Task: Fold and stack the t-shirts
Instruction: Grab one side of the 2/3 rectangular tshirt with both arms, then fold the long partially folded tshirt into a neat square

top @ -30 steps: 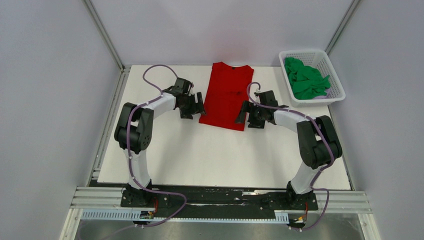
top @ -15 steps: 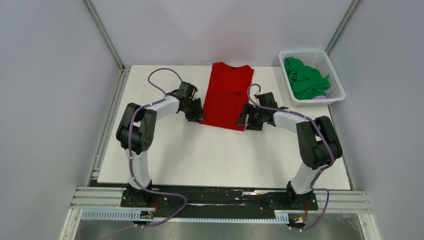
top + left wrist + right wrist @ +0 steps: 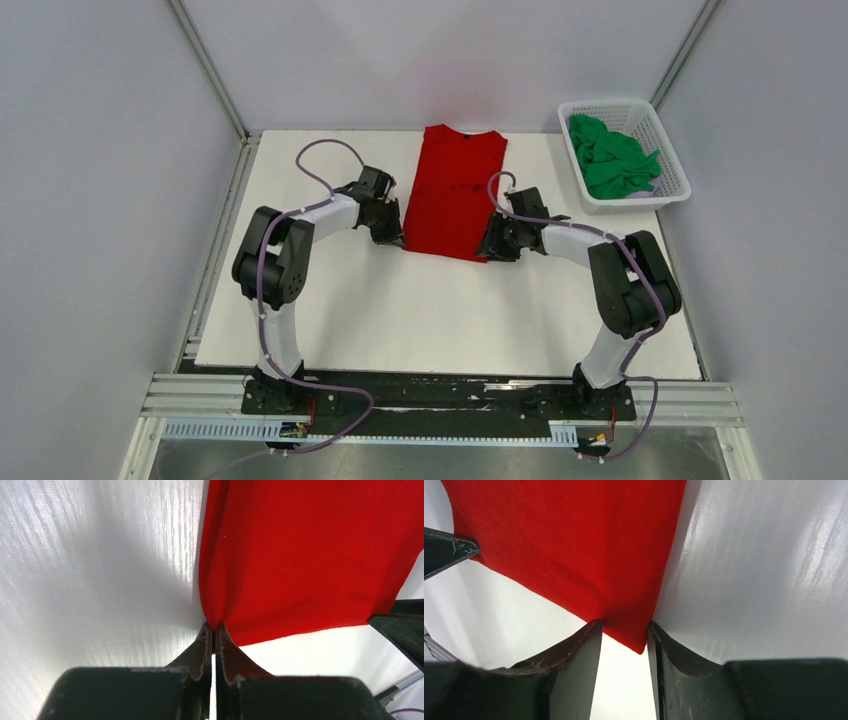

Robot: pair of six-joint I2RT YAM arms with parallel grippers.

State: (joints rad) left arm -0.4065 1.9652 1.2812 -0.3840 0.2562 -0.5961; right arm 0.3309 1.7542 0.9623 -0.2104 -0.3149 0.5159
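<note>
A white desk (image 3: 440,310) seen from above, with two robot arms bolted at its near edge and bent inward toward each other.

On the left, the left pincer (image 3: 392,232) sits low on the desk at the near-left corner of the red t-shirt (image 3: 455,190). In the left wrist view, the left pincer (image 3: 213,626) has its two fingers pressed together, and the corner of the red t-shirt (image 3: 310,555) is pinched at their tips. The cloth gathers into a small crease there.

In the middle, the red t-shirt lies flat as a long narrow panel. Its collar points to the far edge of the desk and its hem faces the arms.

To the right of the hem, the right pincer (image 3: 488,245) meets the near-right corner. In the right wrist view, the right pincer (image 3: 624,630) is narrowly parted, one finger on each side of the corner of the red t-shirt (image 3: 574,545), not closed on it.

At the far right corner of the desk stands a white lattice basket (image 3: 605,103), well apart from the arms. The green t-shirt (image 3: 612,160) lies crumpled inside it.
</note>
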